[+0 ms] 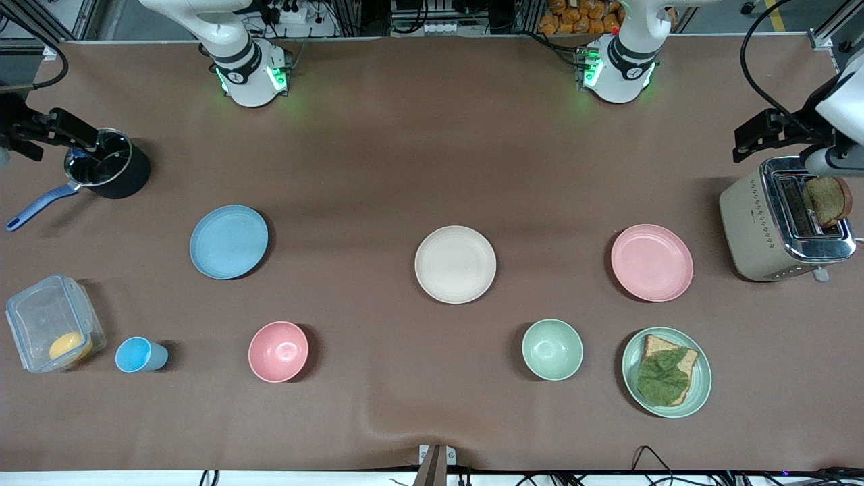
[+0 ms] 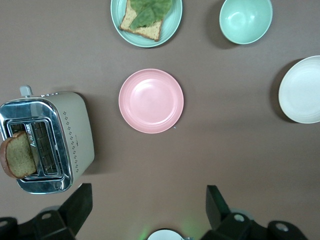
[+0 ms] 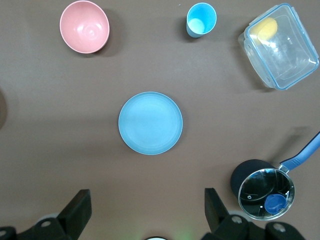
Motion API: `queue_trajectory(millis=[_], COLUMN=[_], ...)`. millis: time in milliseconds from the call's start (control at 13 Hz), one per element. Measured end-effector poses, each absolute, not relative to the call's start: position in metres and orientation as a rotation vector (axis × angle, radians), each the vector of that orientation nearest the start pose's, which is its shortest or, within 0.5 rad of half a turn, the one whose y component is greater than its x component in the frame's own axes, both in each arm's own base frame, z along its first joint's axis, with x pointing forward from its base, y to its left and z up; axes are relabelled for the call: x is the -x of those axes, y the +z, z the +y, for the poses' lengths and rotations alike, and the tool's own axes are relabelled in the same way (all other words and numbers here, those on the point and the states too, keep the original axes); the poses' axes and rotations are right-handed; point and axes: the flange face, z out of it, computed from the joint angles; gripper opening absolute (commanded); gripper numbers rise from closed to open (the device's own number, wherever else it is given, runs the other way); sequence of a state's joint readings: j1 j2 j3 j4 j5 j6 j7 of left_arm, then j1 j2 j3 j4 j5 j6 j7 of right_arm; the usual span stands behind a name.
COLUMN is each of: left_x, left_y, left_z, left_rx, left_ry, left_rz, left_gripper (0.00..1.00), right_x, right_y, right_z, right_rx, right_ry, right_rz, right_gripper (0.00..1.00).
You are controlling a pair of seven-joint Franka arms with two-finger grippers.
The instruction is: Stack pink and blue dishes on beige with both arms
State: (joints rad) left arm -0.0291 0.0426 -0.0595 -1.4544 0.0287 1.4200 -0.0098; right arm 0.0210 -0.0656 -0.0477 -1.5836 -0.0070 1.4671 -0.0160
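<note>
- The beige plate (image 1: 455, 264) was seen bare at the middle of the table (image 1: 432, 169), with nothing stacked on it.
- The blue plate (image 1: 229, 241) was found flat toward the right arm's end, well apart from the beige plate.
- The pink plate (image 1: 651, 262) was found flat toward the left arm's end, between the beige plate and a toaster (image 1: 783, 219) that held a slice of bread (image 1: 827, 200).
- The left gripper (image 2: 147, 210) was held high near the toaster, its fingers spread wide and empty.
- The right gripper (image 3: 147, 210) was held high beside a dark saucepan (image 1: 108, 172), its fingers likewise spread and empty.
- Nearer the camera were noted a pink bowl (image 1: 278, 351), a green bowl (image 1: 552, 349), a blue cup (image 1: 138, 354), a clear container (image 1: 50, 324) and a green plate (image 1: 667, 371) with bread and a leaf.
</note>
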Motion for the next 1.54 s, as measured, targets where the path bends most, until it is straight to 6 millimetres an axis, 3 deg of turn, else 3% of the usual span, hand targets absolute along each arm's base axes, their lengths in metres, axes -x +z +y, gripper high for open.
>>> queue_trajectory(millis=[231,385,538,769,1000,1231,1538], left_x=[-0.569,-0.580,-0.585,-0.577,-0.569,-0.574,-0.573], left_y=[0.601,0.556,0.499,0.403,0.323,0.267,0.230], left_z=[-0.033,-0.024,-0.005,0.023,0.045,0.063,0.063], left_rx=[3.058,3.053,3.058,3.069,3.084,3.098,3.106], left_ry=[0.082,0.055,0.003,-0.059,0.014,0.038,0.094], left_rz=[0.102,0.093,0.061,0.018,-0.028,-0.059,-0.058], left_gripper=[1.00,1.00,1.00,1.00,1.00,1.00,1.00], right_x=[-0.524,-0.527,-0.534,-0.546,-0.555,-0.571,-0.591], right_y=[0.641,0.634,0.618,0.595,0.573,0.537,0.457], right_z=[-0.016,-0.014,-0.012,-0.012,-0.013,-0.019,-0.028], right_rx=[3.143,3.142,3.141,3.138,3.134,3.131,3.136], right_ry=[0.094,0.115,0.170,0.236,0.298,0.346,0.330], right_rz=[0.017,0.014,0.006,0.008,0.013,0.033,0.053], right_gripper=[1.00,1.00,1.00,1.00,1.00,1.00,1.00])
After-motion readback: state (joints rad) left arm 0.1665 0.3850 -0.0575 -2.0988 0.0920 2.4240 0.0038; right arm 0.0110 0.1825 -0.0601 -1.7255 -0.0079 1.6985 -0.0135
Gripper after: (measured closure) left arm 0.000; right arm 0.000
